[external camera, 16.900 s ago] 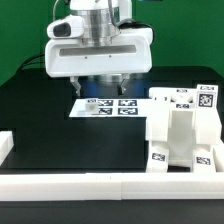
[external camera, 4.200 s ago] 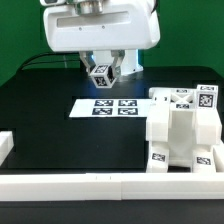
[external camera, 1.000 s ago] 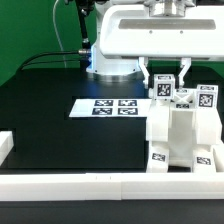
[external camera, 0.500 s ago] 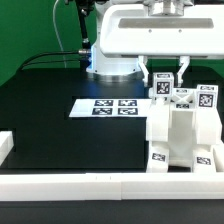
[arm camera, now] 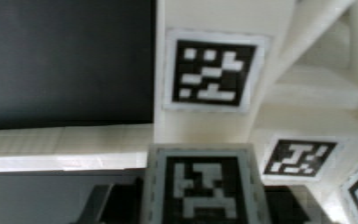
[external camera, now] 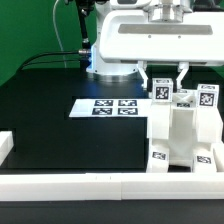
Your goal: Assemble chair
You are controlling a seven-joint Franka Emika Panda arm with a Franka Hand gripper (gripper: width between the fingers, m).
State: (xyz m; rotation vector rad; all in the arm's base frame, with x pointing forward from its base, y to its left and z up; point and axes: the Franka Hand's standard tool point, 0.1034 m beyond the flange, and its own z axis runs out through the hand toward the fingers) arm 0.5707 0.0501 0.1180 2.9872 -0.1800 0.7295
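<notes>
Reaching down at a tilt from above, our arm holds its hand [external camera: 163, 82] over the top of the chair [external camera: 185, 140], which stands on the black surface [external camera: 60, 120] toward the exterior view's right, close to the front rail [external camera: 110, 185]. We have the fingers [external camera: 146, 76] partly closed on a small white block [external camera: 161, 88] with a black-and-white tag facing the camera, one finger on each side of it. That block sits at the upper edge of the chair, just beside two other tagged tops; we cannot tell whether it is touching the chair or is just above it. In the wrist view the block [arm camera: 201, 188] fills the space between the dark fingers [arm camera: 114, 205], with a tagged white upright [arm camera: 217, 75] of the chair just past it and another tag [arm camera: 298, 158] off to one side. The marker board [external camera: 108, 106] lies flat on the surface, just beside the chair on the exterior view's left. Beyond the board, the black surface stretches open toward the exterior view's left, bounded by a short white rail [external camera: 5, 145] at that edge and by the front rail along the near side. The arm's base [external camera: 110, 62] stands behind the board, well apart from the chair.
</notes>
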